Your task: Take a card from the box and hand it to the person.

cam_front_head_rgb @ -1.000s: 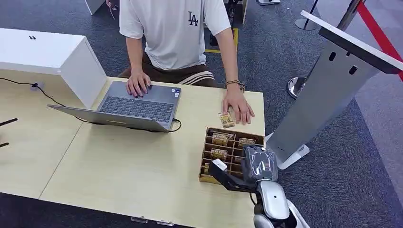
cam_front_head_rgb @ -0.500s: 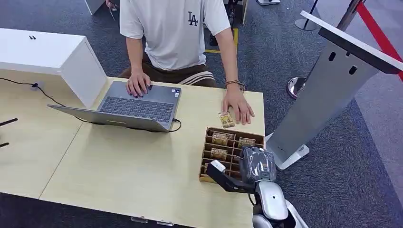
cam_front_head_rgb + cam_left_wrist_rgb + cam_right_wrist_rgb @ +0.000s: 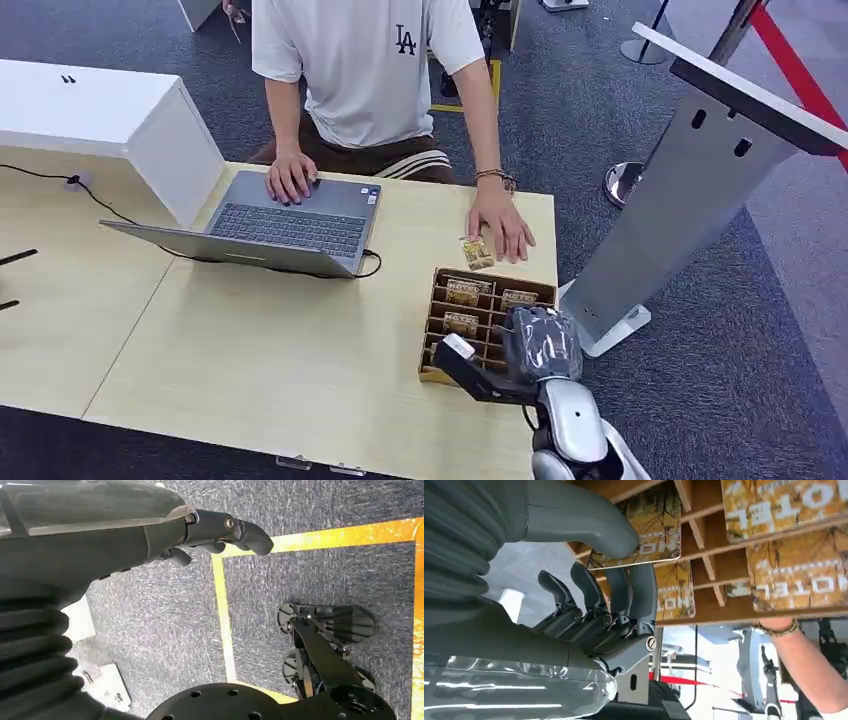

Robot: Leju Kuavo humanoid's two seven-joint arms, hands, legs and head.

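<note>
Right now the right hand (image 3: 589, 580) is down in the near end of the box (image 3: 438, 300), thumb (image 3: 574, 517) pressed on one face of a card (image 3: 644, 535) and fingers (image 3: 624, 597) curled behind it, so the card looks pinched while sitting in its slot. To do this well: lift straight up along the dividers, don't twist, keep the pinch low enough that the card won't pivot. Then carry it toward the person's hand (image 3: 500, 228) resting beyond the box, beside a loose card (image 3: 476, 252). Left hand (image 3: 200, 530) hangs over the floor, fingers loosely apart, holding nothing. Cards are yellow with white lettering, upside down in the right wrist view, looks like "HOTEL". Shirt (image 3: 360, 60) reads "LA".
</note>
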